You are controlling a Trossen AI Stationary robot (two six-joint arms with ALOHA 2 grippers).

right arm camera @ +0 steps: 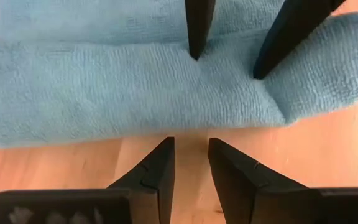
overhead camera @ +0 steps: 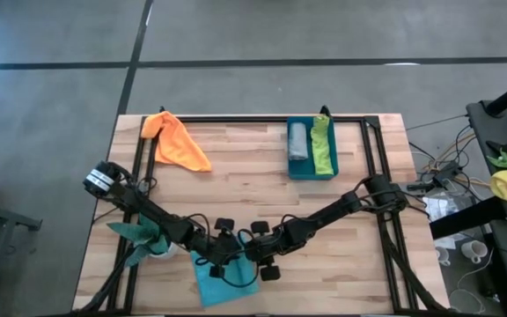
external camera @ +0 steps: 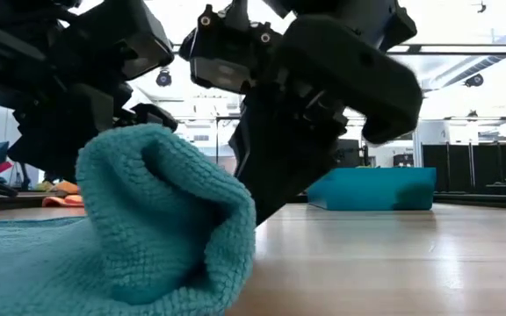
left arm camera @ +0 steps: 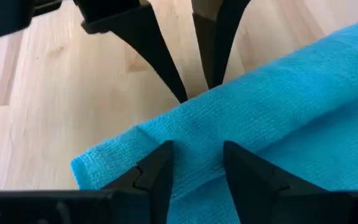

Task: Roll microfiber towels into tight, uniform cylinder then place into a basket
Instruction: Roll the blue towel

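Both sets of fingers meet over the turquoise towel at the near edge of the wooden surface. From the left wrist camera, the left gripper has its fingers slightly apart, tips pressed onto the rolled fold of the cloth without clamping it. From the right wrist camera, the right gripper has its fingers narrowly apart too, tips on bare wood just beside the fold's edge, holding nothing. In the low view the towel's end curls up into a loose roll, the rest lying flat.

An orange towel lies crumpled at the far left corner. The teal basket sits far right of centre, with a grey towel and a lime green towel rolled side by side inside it.
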